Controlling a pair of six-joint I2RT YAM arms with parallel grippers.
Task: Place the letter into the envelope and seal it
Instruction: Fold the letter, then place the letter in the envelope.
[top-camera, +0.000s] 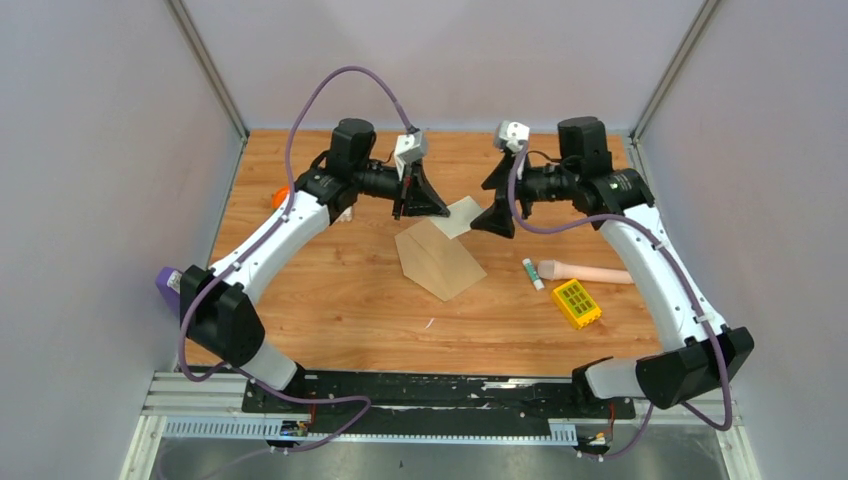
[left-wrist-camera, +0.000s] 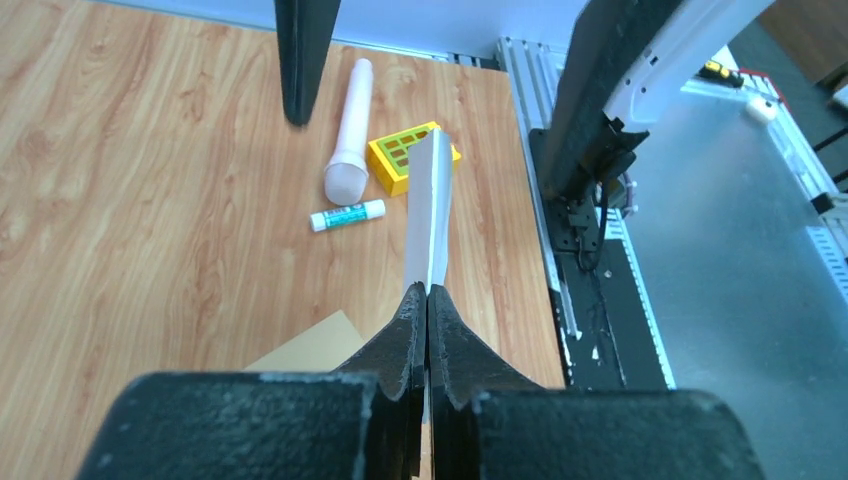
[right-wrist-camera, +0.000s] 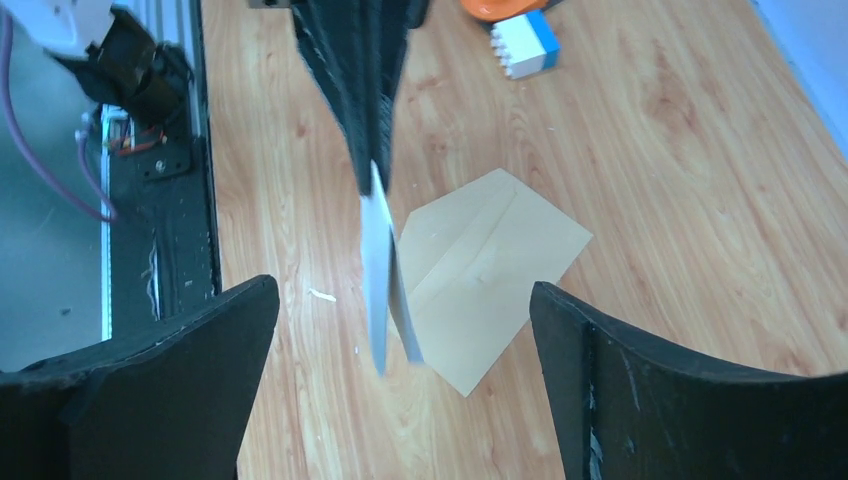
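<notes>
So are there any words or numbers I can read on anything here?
Nothing here can be read.
Small white glue stick: teal label with print, too blurred to read.
Yellow plastic block: green squares only, no letters.
Pale cream paper letter: seen edge-on, no text shows.
Tan-brown kraft paper envelope: blank on the side that shows.

Envelope (left-wrist-camera: 312, 346) mostly hidden behind left end effector (left-wrist-camera: 428, 292).

right gripper (right-wrist-camera: 402, 296): fingers spread wide, at 7 and 5 o'clock
letter (right-wrist-camera: 376, 270): edge-on, hung pinched in left gripper (right-wrist-camera: 371, 160) at 12 o'clock
envelope (right-wrist-camera: 500, 255): flat on table (right-wrist-camera: 700, 200), at letter's 3 o'clock
</notes>
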